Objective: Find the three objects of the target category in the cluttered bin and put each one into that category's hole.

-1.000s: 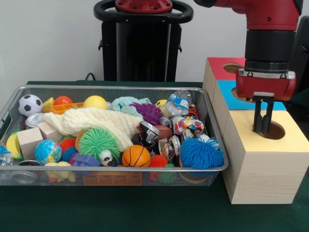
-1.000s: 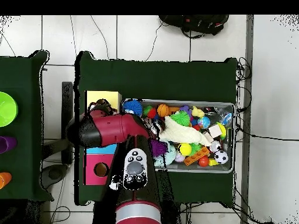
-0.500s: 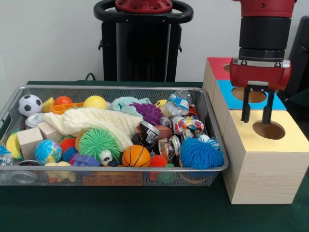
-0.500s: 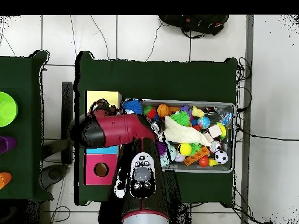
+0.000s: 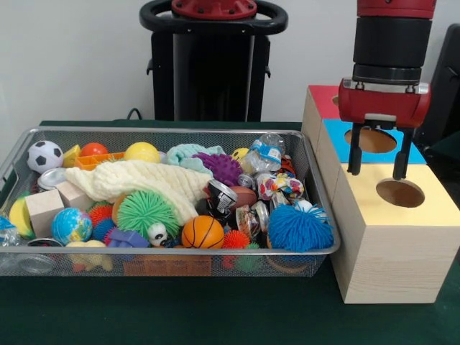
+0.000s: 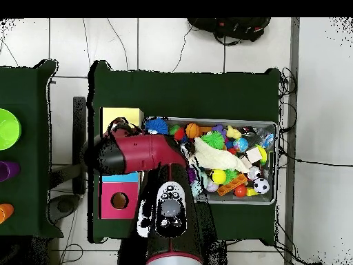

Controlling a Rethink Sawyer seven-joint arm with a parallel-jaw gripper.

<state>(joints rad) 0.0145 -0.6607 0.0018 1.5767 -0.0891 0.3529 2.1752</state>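
The red and black arm (image 5: 392, 43) drops straight down from the top edge in the front view, wrist vertical. The gripper (image 5: 378, 169) hangs below the red wrist block, its two dark fingers (image 5: 354, 151) spread wide apart, empty, pointing down. From overhead, the arm (image 6: 141, 153) bends leftward from the base, hiding the gripper.
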